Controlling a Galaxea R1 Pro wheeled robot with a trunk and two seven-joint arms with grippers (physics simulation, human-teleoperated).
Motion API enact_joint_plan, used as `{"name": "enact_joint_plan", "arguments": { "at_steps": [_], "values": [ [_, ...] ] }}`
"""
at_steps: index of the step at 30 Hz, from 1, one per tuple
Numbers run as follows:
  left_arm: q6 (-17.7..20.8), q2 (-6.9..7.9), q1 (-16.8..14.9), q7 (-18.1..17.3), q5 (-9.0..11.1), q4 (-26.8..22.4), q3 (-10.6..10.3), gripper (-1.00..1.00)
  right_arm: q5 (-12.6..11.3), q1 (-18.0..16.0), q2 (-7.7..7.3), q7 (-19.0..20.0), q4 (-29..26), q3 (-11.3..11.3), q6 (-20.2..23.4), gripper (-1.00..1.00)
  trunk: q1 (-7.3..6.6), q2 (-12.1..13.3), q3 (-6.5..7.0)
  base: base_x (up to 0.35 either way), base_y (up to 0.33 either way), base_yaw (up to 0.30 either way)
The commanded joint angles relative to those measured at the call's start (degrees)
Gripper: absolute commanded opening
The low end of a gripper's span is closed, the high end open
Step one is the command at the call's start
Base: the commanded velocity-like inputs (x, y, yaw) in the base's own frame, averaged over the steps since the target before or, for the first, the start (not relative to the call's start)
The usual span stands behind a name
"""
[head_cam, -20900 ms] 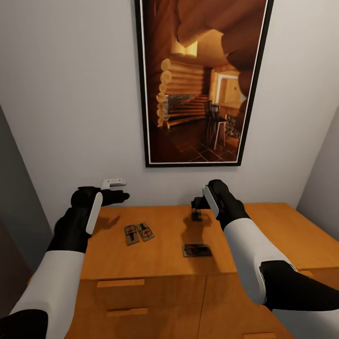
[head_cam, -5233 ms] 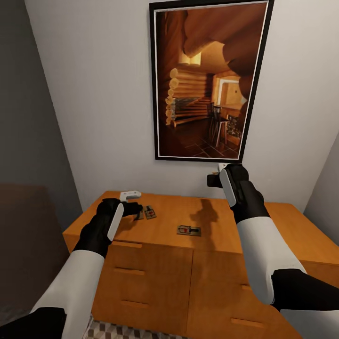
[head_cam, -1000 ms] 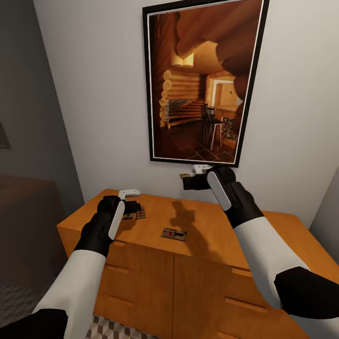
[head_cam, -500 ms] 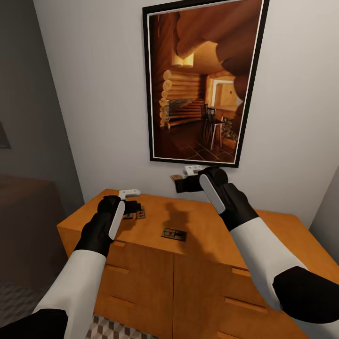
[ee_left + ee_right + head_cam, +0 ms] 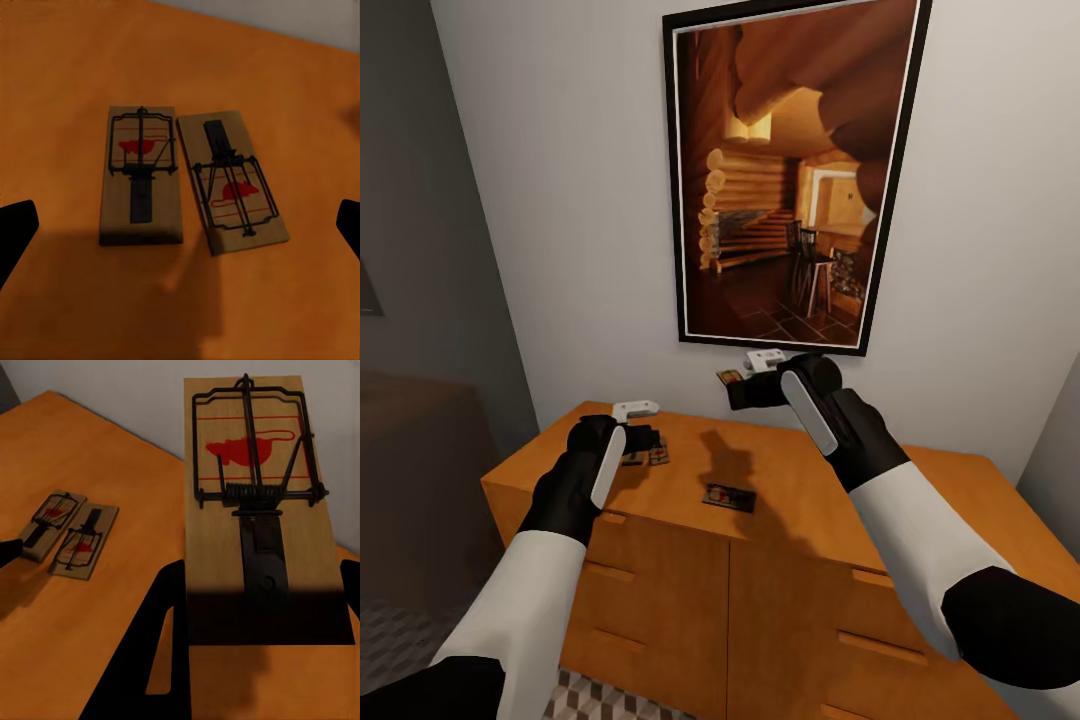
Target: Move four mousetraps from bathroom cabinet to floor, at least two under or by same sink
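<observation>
The orange-brown cabinet (image 5: 800,500) stands against the white wall. Two mousetraps (image 5: 141,174) (image 5: 232,180) lie side by side on its top near the left end, seen also in the head view as mousetraps (image 5: 645,457). My left gripper (image 5: 647,438) (image 5: 180,229) hovers just above them, open, its fingertips (image 5: 15,232) spread wide to either side. A third mousetrap (image 5: 728,496) lies near the front edge. My right gripper (image 5: 745,392) (image 5: 259,611) is shut on a fourth mousetrap (image 5: 259,510) (image 5: 731,378), held in the air above the cabinet's back.
A large framed picture (image 5: 790,170) hangs on the wall above the cabinet. A dark brown bulk (image 5: 420,470) fills the space left of the cabinet. A strip of cube-pattern floor tile (image 5: 590,700) shows below the drawer fronts (image 5: 660,590).
My right gripper has carried its mousetrap a little to the left, above the cabinet. The left gripper and the three traps on the top have stayed put.
</observation>
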Motion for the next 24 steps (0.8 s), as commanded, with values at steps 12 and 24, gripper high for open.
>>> {"name": "enact_joint_plan", "arguments": {
  "at_steps": [12, 24],
  "values": [
    [0.2, 0.02, 0.0, 0.3, 0.2, -0.2, 0.0, 1.00, 0.0, -0.1, -0.11, 0.1, 0.2, 0.0, 0.2, -1.00, 0.00, 0.0, -0.07, 0.075, 0.000, 0.000],
    [0.2, 0.35, 0.0, 0.4, 0.0, -0.3, 0.1, 1.00, 0.1, -0.1, -0.12, 0.1, 0.2, 0.0, 0.2, -1.00, 0.00, 0.0, -0.07, 0.022, 0.000, 0.000]
  ]
}}
